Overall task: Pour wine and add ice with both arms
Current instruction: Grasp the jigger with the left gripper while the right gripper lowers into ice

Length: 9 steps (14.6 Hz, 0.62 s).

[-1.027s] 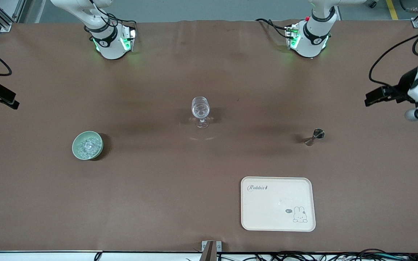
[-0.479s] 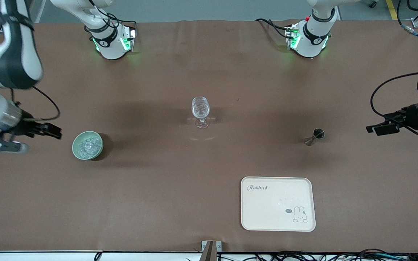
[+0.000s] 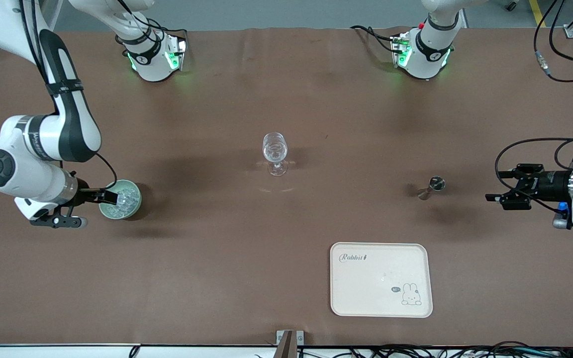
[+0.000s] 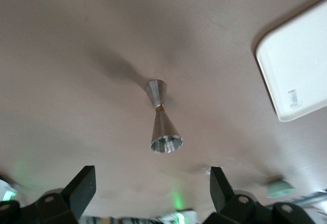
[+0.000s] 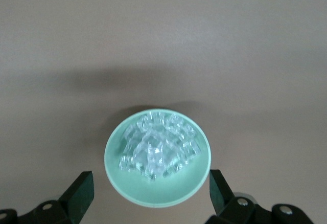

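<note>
- Your right gripper (image 3: pixel 110 198) sits over the rim of the pale green bowl (image 3: pixel 132 209), well above it, near the edge of the table at the right arm's end. Its fingers (image 5: pixel 79 193) are spread wide, one to each side of the bowl in the right wrist view, and nothing's between them.
- The ice (image 5: pixel 158 150) is heaped up in that bowl (image 5: pixel 127 183), a glittery clear pile in the middle, with bare green around it.
- Your left gripper (image 3: pixel 496 197) hangs over the table near the edge at the left arm's end, tilted downward and pointed at the steel jigger (image 3: pixel 430 187). It's well apart from the jigger, with its fingers (image 4: pixel 82 188) spread and holding nothing.
- That jigger (image 4: pixel 162 121) stands upright on the table, between the left gripper and the wine glass (image 3: pixel 274 153).
- The glass stands upright around the middle of the table, and you can see something clear inside it.
- The cream tray (image 3: pixel 361 293) with the rabbit print lies flat near the edge of the table closest to the front camera, closer to that camera than the jigger.
</note>
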Each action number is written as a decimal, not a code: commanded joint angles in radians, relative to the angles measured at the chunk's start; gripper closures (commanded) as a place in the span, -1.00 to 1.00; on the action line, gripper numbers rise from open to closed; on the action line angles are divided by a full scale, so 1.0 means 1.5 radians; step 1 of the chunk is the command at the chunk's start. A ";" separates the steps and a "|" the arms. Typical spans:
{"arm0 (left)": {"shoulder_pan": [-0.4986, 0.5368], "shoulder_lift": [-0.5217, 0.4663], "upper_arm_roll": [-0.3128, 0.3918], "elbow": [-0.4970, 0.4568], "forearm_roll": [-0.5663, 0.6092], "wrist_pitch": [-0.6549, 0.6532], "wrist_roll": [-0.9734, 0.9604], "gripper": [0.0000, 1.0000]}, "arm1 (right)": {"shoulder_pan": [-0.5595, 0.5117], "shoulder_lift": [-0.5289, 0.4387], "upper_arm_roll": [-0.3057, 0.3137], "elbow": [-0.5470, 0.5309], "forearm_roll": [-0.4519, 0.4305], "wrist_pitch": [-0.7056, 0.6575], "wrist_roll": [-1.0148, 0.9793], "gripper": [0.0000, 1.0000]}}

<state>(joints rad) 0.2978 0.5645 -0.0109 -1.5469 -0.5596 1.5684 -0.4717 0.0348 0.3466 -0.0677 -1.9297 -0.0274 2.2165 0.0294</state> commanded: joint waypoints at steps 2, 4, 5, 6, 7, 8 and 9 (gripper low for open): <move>0.004 0.071 -0.004 0.016 -0.087 -0.009 -0.079 -0.95 | -0.017 -0.031 0.006 -0.124 -0.002 0.108 -0.032 -1.00; 0.002 0.102 -0.003 0.017 -0.123 -0.009 -0.086 -0.94 | -0.016 -0.031 0.006 -0.144 -0.001 0.120 -0.034 -1.00; 0.002 0.115 -0.004 0.016 -0.135 -0.009 -0.087 -0.94 | -0.016 -0.030 0.008 -0.156 -0.001 0.136 -0.034 -1.00; 0.002 0.128 -0.004 0.015 -0.144 -0.009 -0.089 -0.94 | -0.017 -0.030 0.010 -0.162 -0.001 0.144 -0.034 -0.98; 0.002 0.140 -0.004 0.015 -0.154 -0.009 -0.104 -0.94 | -0.018 -0.029 0.010 -0.162 -0.001 0.144 -0.035 -0.89; 0.000 0.151 -0.004 0.015 -0.163 -0.010 -0.124 -0.92 | -0.020 -0.026 0.010 -0.160 0.000 0.144 -0.037 -0.79; -0.001 0.160 -0.007 0.014 -0.165 -0.010 -0.134 -0.88 | -0.022 -0.025 0.010 -0.160 0.000 0.147 -0.038 -0.61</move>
<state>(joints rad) 0.2990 0.7738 -0.0173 -1.5457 -0.7814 1.5680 -0.6245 0.0227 0.3454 -0.0666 -2.1301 -0.0274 2.4197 -0.0097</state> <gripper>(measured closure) 0.040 0.097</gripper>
